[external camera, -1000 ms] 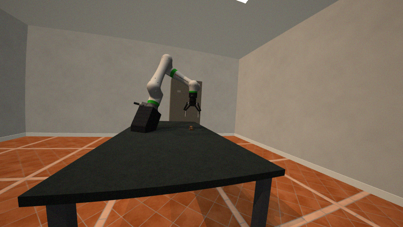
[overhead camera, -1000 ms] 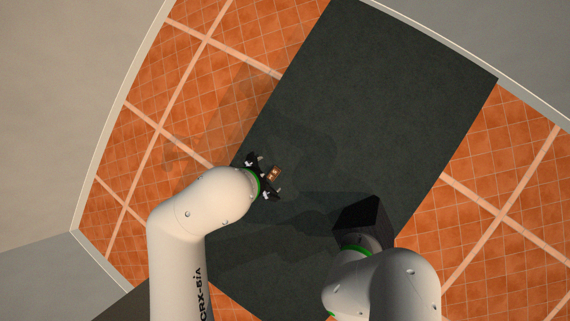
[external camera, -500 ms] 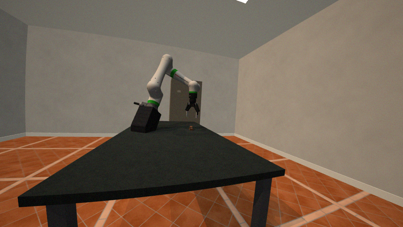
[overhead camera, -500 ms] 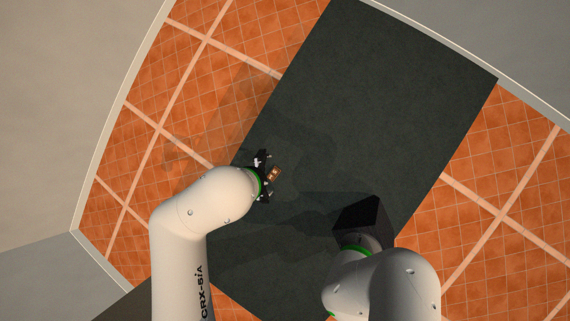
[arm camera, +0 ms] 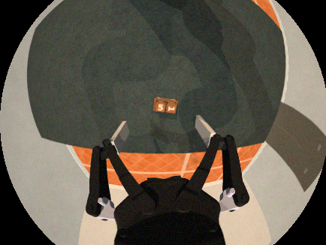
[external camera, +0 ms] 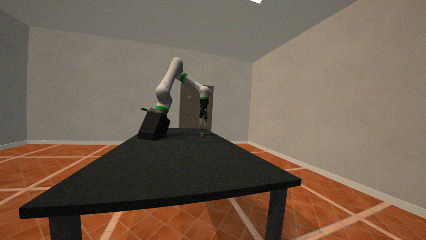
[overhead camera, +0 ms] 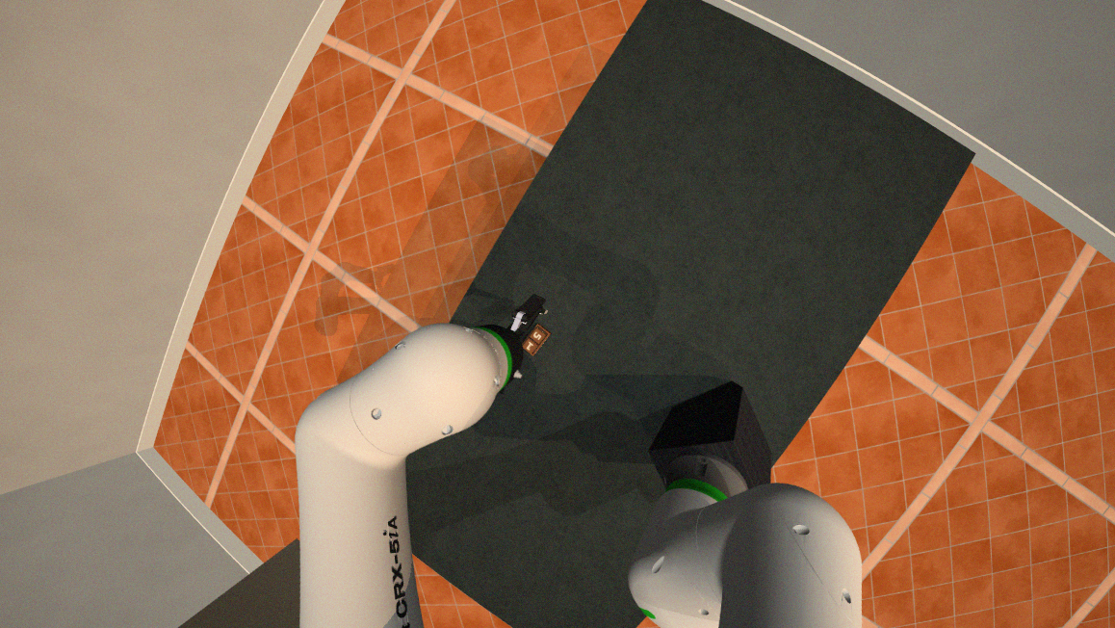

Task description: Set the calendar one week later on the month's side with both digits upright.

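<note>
The calendar (overhead camera: 535,340) is a small brown tray holding two cubes side by side; it sits on the dark table near its edge. From above, the cube tops read 1 and 5. It also shows in the wrist view (arm camera: 165,106) and, very small, in the exterior view (external camera: 202,135). The side with the month's name is too small to read. My gripper (arm camera: 161,124) (external camera: 203,120) is open and empty. It hangs well above the calendar, pointing down. In the top view the gripper (overhead camera: 527,316) is partly hidden by the arm.
The robot's black base block (external camera: 153,126) stands on the table to the left of the calendar. The table's edge runs close to the calendar (overhead camera: 468,292). A door (external camera: 190,110) is in the back wall.
</note>
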You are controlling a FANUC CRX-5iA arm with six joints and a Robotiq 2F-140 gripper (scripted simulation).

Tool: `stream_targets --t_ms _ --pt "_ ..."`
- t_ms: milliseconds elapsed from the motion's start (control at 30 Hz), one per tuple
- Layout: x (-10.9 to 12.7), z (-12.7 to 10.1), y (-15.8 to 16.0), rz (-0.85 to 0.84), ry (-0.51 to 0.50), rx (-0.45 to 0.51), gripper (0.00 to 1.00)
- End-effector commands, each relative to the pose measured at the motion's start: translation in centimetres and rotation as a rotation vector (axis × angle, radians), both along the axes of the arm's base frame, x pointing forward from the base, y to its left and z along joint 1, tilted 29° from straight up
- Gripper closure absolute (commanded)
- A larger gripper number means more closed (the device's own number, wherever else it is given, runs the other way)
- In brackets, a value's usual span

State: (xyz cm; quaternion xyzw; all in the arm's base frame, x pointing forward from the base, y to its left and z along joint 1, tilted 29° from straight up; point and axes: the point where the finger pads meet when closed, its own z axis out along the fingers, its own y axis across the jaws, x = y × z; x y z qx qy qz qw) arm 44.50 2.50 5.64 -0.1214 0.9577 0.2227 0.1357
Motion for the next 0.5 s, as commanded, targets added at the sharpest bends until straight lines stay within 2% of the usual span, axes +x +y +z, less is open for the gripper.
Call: stream_targets --t_ms 0,133,167,467 --pt "0.05 -0.13 0.08 -0.151 0.082 0.022 0.0" --pt "0.06 -0.17 0.1 -0.187 0.101 0.03 0.0" --pt "0.08 -0.27 0.15 -0.278 0.149 0.052 0.0" --pt "0.14 -0.55 0.3 -0.544 0.288 0.115 0.0"
